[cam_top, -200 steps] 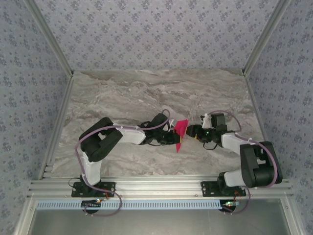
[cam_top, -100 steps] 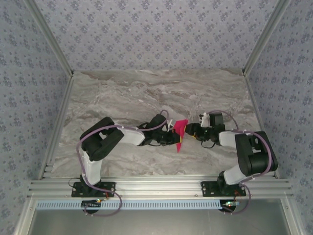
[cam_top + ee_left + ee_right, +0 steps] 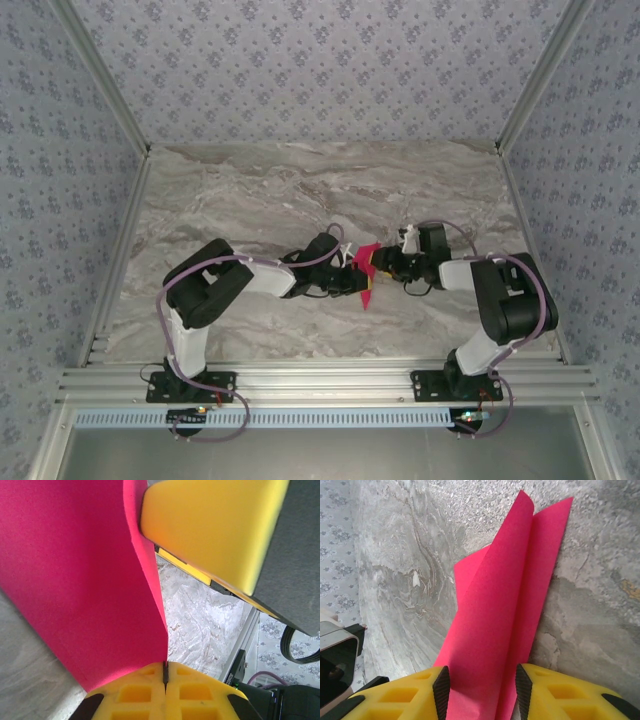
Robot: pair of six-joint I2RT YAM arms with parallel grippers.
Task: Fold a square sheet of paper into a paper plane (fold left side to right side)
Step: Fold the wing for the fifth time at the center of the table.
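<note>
Left tool (image 3: 165, 672): closed; the yellow fingertips meet on a thin seam, and one edge of the square sheet of paper (image 3: 75, 580) runs into that seam, so it is pinched there.
Right tool (image 3: 482, 672): jaws apart, one yellow finger on each side of the sheet (image 3: 505, 605). I cannot tell whether the pads press on it.
Tool positions: in the top view the left tool (image 3: 352, 280) and right tool (image 3: 383, 264) face each other just right of the tabletop's centre, the sheet (image 3: 367, 268) between them.
Sheet: magenta-pink, raised off flat and folded into at least two layers; a crease runs away from the right wrist camera.
Surface: grey veined marble tabletop (image 3: 250, 190), matt.
Room: blue-grey patterned walls (image 3: 320, 70) on three sides, with slanting metal posts at the back corners.
Edges: aluminium rail (image 3: 320, 380) along the near edge carries both arm bases; a metal strip runs down the left side.
Open room: bare marble from the tools to the back wall and out to both side walls. The near strip is bare between the arms' elbows.
</note>
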